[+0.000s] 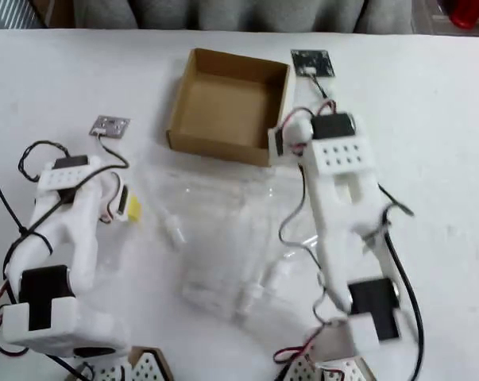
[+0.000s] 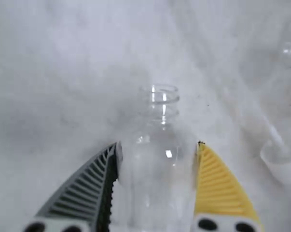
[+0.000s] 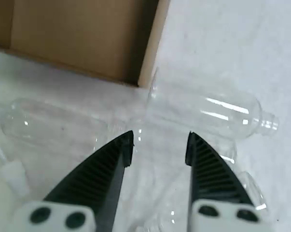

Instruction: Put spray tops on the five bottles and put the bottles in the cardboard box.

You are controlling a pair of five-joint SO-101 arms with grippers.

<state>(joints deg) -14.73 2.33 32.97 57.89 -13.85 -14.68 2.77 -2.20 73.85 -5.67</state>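
A clear open-necked bottle (image 2: 157, 169) sits between the grey finger (image 2: 94, 188) and the yellow finger (image 2: 217, 188) of my left gripper (image 2: 157, 145), which is shut on its body. In the high view that gripper (image 1: 128, 208) is at the table's left. My right gripper (image 3: 157, 140) stands open beside the corner of the cardboard box (image 3: 77, 34), above two clear bottles (image 3: 208, 111) (image 3: 48, 125) lying on the table. Seen from above, the right gripper (image 1: 280, 141) is at the near right corner of the box (image 1: 227, 103). White spray tops (image 1: 173, 226) (image 1: 275, 278) lie among clear bottles (image 1: 223, 238).
Two small circuit boards (image 1: 313, 62) (image 1: 110, 125) with cables are fixed to the arms, one at each gripper. Cables trail along both arms. A white spray top (image 3: 12, 174) lies near the right gripper.
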